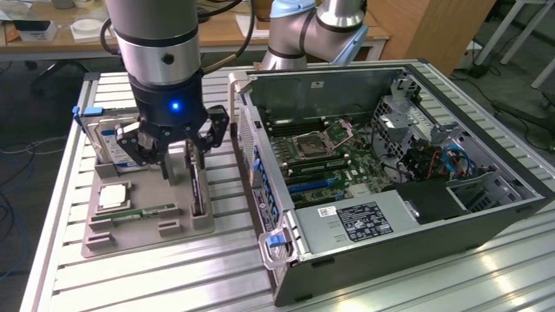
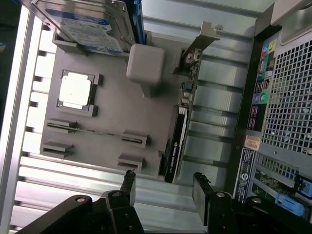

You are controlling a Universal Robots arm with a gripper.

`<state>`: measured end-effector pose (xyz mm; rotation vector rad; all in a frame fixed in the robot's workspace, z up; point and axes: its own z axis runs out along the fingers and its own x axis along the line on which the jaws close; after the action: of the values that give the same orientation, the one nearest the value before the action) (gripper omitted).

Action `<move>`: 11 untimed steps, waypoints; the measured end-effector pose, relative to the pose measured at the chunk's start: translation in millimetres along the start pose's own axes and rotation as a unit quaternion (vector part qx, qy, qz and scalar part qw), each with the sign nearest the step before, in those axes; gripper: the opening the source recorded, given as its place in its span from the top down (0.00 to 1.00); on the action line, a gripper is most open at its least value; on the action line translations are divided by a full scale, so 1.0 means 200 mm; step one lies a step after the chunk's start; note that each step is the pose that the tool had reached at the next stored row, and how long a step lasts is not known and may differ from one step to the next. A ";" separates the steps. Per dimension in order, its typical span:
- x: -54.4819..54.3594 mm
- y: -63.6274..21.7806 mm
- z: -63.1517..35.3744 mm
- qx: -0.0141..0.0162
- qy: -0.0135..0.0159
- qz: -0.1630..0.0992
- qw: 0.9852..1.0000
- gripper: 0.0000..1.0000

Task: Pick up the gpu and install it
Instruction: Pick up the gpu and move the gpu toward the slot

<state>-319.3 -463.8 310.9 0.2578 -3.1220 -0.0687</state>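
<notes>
Slatted metal table (image 1: 173, 276) carries a grey parts tray (image 1: 147, 227) beside an open computer case (image 1: 390, 162), with wooden desks (image 1: 52, 39) behind. The gripper (image 1: 182, 162) hangs over the tray, jaws spread wide and empty. The gpu (image 2: 178, 136) stands on edge in the tray's slot nearest the case

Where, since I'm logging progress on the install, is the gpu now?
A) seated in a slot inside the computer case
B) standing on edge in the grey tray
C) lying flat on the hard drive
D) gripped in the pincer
B: the gpu stands on edge in a slot of the grey tray, and the open pincer holds nothing.
</notes>
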 end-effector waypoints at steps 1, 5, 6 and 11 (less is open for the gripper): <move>0.00 -0.002 0.003 0.000 0.000 -0.001 1.000 0.41; 0.00 -0.009 0.012 0.000 0.000 -0.003 1.000 0.41; 0.00 -0.011 0.014 0.000 0.000 -0.003 1.000 0.41; 0.00 -0.020 0.026 0.000 0.000 -0.006 1.000 0.41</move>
<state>-319.2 -467.6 305.5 0.2757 -3.1203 -0.0687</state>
